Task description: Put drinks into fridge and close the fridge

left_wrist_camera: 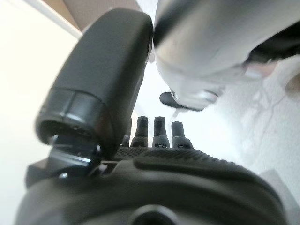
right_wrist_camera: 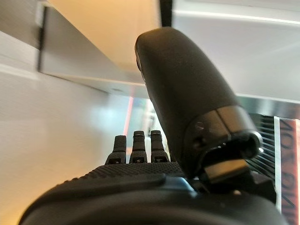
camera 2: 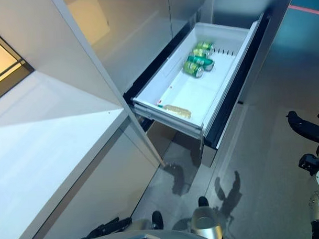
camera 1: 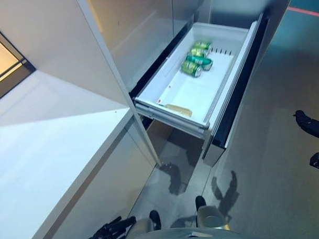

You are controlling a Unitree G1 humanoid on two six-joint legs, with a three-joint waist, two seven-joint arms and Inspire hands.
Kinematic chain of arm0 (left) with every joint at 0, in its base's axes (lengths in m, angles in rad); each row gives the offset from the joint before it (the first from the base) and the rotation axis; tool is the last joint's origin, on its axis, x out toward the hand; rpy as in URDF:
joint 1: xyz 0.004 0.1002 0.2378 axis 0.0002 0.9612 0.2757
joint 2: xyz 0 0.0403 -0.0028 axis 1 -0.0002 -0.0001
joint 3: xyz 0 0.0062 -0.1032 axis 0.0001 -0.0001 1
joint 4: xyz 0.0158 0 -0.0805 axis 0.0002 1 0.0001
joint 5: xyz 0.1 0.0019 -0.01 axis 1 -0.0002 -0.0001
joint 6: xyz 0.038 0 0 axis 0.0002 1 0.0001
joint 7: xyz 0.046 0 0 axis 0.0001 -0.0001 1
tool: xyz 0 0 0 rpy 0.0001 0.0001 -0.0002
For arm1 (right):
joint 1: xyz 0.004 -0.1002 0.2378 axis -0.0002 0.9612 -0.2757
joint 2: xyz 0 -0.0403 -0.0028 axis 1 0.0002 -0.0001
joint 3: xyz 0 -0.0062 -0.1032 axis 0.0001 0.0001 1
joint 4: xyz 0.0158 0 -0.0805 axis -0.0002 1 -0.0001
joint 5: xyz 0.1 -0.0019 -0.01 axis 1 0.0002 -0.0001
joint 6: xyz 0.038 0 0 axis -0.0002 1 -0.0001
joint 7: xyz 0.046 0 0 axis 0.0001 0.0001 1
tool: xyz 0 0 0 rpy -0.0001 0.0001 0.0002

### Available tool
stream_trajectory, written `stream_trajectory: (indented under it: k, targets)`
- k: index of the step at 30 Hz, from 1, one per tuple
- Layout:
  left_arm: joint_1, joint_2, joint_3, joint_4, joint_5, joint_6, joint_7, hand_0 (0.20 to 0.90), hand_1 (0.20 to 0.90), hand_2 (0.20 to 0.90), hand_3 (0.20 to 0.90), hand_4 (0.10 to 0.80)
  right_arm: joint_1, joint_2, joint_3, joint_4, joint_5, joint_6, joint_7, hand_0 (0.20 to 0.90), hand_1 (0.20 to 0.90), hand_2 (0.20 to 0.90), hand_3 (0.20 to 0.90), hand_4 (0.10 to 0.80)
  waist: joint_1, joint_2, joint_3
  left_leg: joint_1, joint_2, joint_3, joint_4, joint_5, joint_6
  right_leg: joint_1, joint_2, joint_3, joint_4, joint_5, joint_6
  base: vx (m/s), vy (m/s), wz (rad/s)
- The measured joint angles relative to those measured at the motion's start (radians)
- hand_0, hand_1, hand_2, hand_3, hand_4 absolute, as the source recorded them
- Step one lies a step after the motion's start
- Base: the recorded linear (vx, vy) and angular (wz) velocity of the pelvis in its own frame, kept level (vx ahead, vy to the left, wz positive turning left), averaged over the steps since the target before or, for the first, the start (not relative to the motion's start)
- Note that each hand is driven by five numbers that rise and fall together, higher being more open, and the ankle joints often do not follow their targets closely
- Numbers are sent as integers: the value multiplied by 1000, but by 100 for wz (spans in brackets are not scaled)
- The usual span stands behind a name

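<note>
We see four green drink cans [camera 1: 198, 59] lying on their sides at the far end of the pulled-out white fridge drawer [camera 1: 172, 115]. Our left hand [left_wrist_camera: 154, 140] hangs low and our right hand [right_wrist_camera: 140, 150] is held out level, fingers straight, both holding nothing.

My right hand [camera 2: 306, 126] is cut off at the right edge; my left hand [camera 1: 108, 234] at the bottom edge.
</note>
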Motion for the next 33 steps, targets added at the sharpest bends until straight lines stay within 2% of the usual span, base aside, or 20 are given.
stream_trajectory:
  k: [3,4,8,10,16,17,18,19,20,21,22,30,33]
  targets:
    - [-59,20,1,-2,-15,-2,15,900,900,900,900,800,-42,4,56,25,3,6,22,900,900,900,900,800,5,-20,58,-97,-17,-11,144,-45,7,-102,-24,4,165,-54,4,-48,0,14]
    - [-75,30,1,-9,-26,-1,19,900,900,900,900,800,-62,6,84,26,3,12,37,900,900,900,900,800,6,-27,80,-130,-17,-14,192,-57,9,-134,-28,6,214,-65,-2,-3,-1,7]
    - [-86,42,-5,-12,-31,12,38,900,900,900,900,800,-131,9,200,27,0,45,90,900,900,900,900,800,18,-45,126,-204,-14,-29,291,-81,1,-208,-28,7,309,-94,-6,11,3,5]
    - [-85,39,-10,-11,-32,29,43,900,900,900,900,800,-166,10,233,31,-2,52,107,900,900,900,900,800,20,-42,135,-220,-16,-35,299,-84,-3,-222,-28,5,315,-94,-7,14,7,3]
    - [-85,35,-22,-11,-34,60,78,900,900,900,900,800,-271,2,338,52,-50,73,149,900,900,900,900,800,42,-43,153,-233,-15,-50,306,-77,7,-224,-22,1,328,-90,-13,45,14,2]
    - [-85,41,-22,-14,-35,63,81,900,900,900,900,800,-278,2,349,52,-52,73,153,900,900,900,900,800,48,-52,155,-235,-10,-50,311,-77,8,-230,-22,-9,377,-96,-22,78,22,-1]
    - [-85,41,-22,-19,-36,64,83,900,900,900,900,800,-298,-7,366,52,-53,73,172,900,900,900,900,800,51,-55,158,-244,-20,-43,331,-81,-2,-243,-20,-12,401,-141,-46,99,31,1]
    - [-91,40,-24,-19,-39,64,84,900,900,900,900,800,-314,-5,371,54,-53,73,178,900,900,900,900,800,47,-50,161,-247,-19,-51,337,-81,-2,-246,-18,-21,397,-141,-48,119,29,-1]
    - [-96,39,-32,-18,-40,67,87,900,900,900,900,800,-327,-6,383,57,-53,73,190,900,900,900,900,800,48,-50,162,-254,-22,-56,350,-88,10,-251,-19,-21,397,-138,-52,120,29,-4]
    - [-96,35,-32,-15,-40,67,88,900,900,900,900,800,-344,-6,406,58,-54,77,195,900,900,900,900,800,50,-49,162,-256,-26,-68,355,-92,19,-250,-17,-21,403,-138,-52,105,19,-12]
    - [-98,31,-32,-15,-40,67,91,900,900,900,900,800,-355,-6,428,59,-61,88,193,900,900,900,900,800,53,-47,163,-252,-26,-75,355,-92,19,-241,-8,-23,402,-138,-52,110,27,-4]
    - [-109,24,-55,-19,-40,83,103,900,900,900,900,800,-431,1,511,85,-62,141,190,900,900,900,900,800,70,-38,166,-204,-30,-85,333,-85,16,-174,-15,-44,373,-139,-50,95,32,7]
    - [-114,24,-62,-18,-39,94,109,900,900,900,900,800,-522,6,574,141,-61,165,189,900,900,900,900,800,79,-37,166,-187,-31,-92,321,-75,-4,-152,-16,-54,363,-139,-50,141,27,9]
